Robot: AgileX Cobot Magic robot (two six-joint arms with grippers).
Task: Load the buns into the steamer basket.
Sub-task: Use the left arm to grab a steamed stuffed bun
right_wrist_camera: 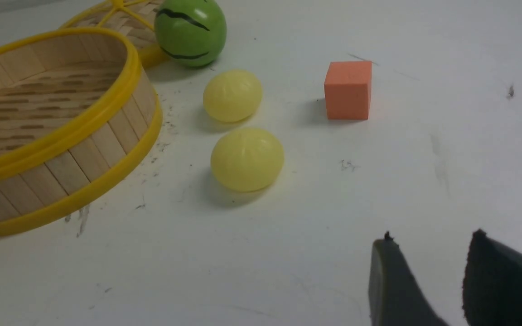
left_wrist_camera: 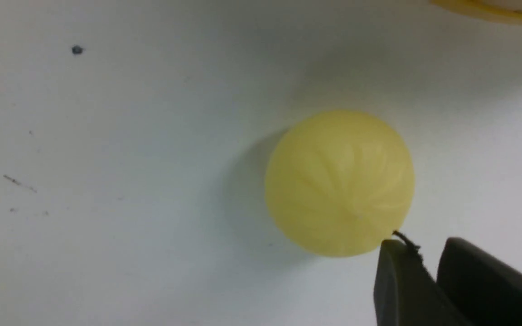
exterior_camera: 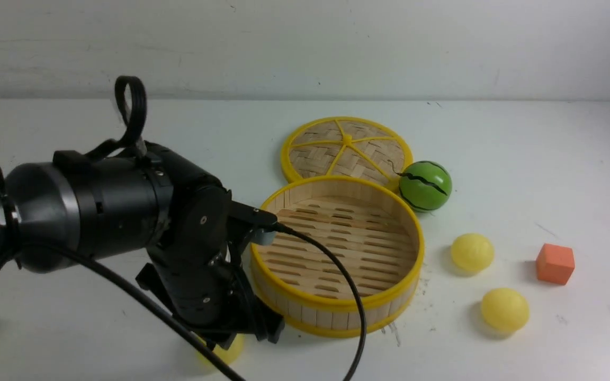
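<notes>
We judged this the first pick. The left gripper (left_wrist_camera: 424,248) hung just beside a bun (left_wrist_camera: 340,183) near the empty basket (exterior_camera: 337,306), jaws narrow, holding nothing. Two more buns (exterior_camera: 472,252) (exterior_camera: 504,309) sat right of the basket. Next move needed wider jaws straddling the bun. The right gripper (right_wrist_camera: 428,242) was parted, empty.

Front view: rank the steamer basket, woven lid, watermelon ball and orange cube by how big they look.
1. steamer basket
2. woven lid, partly hidden behind the basket
3. watermelon ball
4. orange cube
</notes>
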